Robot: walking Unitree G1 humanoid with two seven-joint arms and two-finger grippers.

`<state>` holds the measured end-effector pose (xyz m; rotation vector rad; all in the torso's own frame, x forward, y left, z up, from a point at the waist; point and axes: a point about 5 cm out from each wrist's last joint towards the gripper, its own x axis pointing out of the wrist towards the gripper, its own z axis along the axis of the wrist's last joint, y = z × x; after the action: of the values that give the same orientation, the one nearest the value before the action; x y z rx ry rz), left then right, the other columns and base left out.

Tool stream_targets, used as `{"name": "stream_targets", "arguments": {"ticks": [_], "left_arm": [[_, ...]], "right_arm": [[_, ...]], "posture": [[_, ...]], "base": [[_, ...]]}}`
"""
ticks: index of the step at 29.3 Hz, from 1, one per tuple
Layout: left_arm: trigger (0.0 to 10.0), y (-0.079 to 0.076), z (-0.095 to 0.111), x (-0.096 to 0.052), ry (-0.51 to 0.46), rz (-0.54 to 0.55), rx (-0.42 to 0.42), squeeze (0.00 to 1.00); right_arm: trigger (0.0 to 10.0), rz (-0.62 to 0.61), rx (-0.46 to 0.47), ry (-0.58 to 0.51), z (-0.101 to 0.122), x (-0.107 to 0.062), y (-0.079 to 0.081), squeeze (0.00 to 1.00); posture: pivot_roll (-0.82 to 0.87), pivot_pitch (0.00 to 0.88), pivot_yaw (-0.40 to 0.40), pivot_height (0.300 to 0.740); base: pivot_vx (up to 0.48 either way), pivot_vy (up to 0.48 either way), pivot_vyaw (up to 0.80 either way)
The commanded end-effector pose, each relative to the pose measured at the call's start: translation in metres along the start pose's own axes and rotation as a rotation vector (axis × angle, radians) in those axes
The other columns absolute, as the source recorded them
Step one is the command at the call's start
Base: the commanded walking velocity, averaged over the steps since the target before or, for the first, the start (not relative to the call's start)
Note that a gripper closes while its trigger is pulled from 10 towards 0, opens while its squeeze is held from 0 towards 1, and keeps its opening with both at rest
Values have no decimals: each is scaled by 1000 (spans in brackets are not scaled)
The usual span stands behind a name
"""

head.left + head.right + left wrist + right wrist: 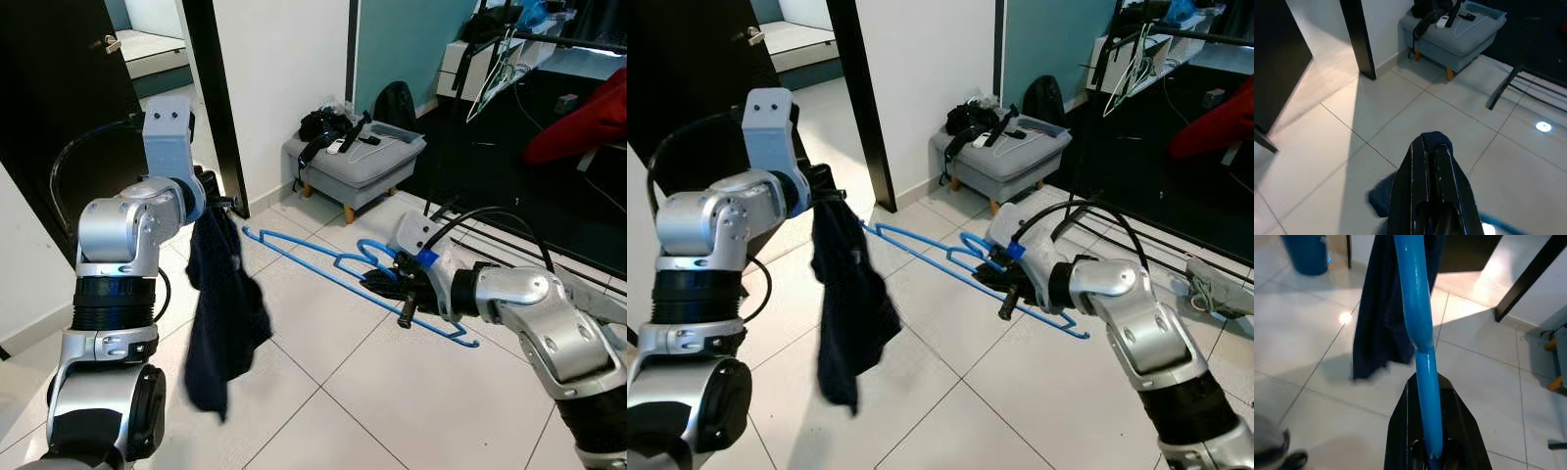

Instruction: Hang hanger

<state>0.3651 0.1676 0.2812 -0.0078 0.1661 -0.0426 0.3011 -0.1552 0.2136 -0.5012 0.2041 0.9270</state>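
Right claw (404,294) clamped on a blue hanger (323,262), held out over the tiled floor (323,382) at mid-height. Hanger stretched from the claw toward the robot's left, far tip reaching the dark garment (223,313). From the right wrist, blue bar (1420,333) running straight out between the two black fingers (1400,431), squeezed tight against it, garment (1386,308) hanging beyond its far end.

Left claw (220,206) raised high, pinched shut on the top edge of the garment, cloth dangling free beneath it, clear of the floor. From the left wrist, fingers (1422,166) pressed together with a bunch of blue-black fabric (1436,139) at their tips.

Behind, a grey footstool (358,162) on short wooden legs against the white wall (284,69), loaded with a black bag (328,125), a white remote and a cable. Black door frame (211,88) just beside the left arm. To the robot's right, a black drying rack (534,235) low over the floor, something red (578,122) above it, and white wire hangers (495,69) hung on a rail farther back.
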Motion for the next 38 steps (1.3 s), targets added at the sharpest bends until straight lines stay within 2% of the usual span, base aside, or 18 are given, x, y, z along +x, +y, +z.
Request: {"name": "stream_targets", "arguments": {"ticks": [1,6,11,15,23,25,26,27,29,30,31,32,33,35,38], "left_arm": [[10000,4,2,-3,-8,22,27,0],[10000,0,1,-6,-7,11,26,0],[10000,-10,3,-8,-20,-31,4,0],[10000,-29,6,-12,-49,-111,-27,0],[10000,-45,5,-13,-71,-166,-30,0],[10000,-49,5,-13,-86,-173,-3,0],[10000,-53,4,-13,-104,-176,37,0],[10000,-53,4,-13,-104,-176,37,0],[10000,-56,5,-14,-162,-167,219,0],[10000,-56,5,-14,-162,-167,219,0],[10000,-57,4,-14,-192,-154,332,0],[10000,-57,4,-14,-192,-154,332,0],[10000,-56,4,-14,-246,-137,455,0],[10000,-56,1,-15,-301,-147,600,0],[10000,-57,1,-15,-317,-157,627,0]], "right_arm": [[10000,-13,3,-16,5,1,-2,0],[10000,-43,13,-17,6,0,-7,0],[10000,-69,24,-19,7,-1,-11,0],[10000,-85,39,-21,7,0,-12,0],[10000,-86,46,-27,8,1,-12,0],[10000,-83,50,-32,9,2,-11,0],[10000,-78,54,-36,9,2,-11,0],[10000,-78,54,-36,9,2,-11,0],[10000,-69,62,-48,11,3,-9,0],[10000,-69,62,-48,11,3,-9,0],[10000,-66,67,-54,12,3,-9,0],[10000,-66,67,-54,12,3,-9,0],[10000,-65,72,-59,13,3,-8,0],[10000,-66,83,-68,13,3,-8,0],[10000,-65,87,-71,14,3,-8,0]], "posture": [[-69,0,57,740],[-71,0,55,740],[-72,0,54,740],[-72,0,55,740],[-74,0,58,740],[-74,0,60,740],[-75,0,61,740],[-75,0,61,740],[-77,0,63,740],[-77,0,63,740],[-75,0,64,740],[-75,0,64,740],[-75,0,65,740],[-73,0,64,740],[-73,0,64,740]], "base": [[0,0,0],[0,0,0],[0,0,0],[0,0,0],[0,0,0],[0,0,0],[0,0,0],[0,0,0],[0,0,0],[0,0,0],[0,0,0],[0,0,0],[0,0,0],[0,0,0],[0,0,0]]}}
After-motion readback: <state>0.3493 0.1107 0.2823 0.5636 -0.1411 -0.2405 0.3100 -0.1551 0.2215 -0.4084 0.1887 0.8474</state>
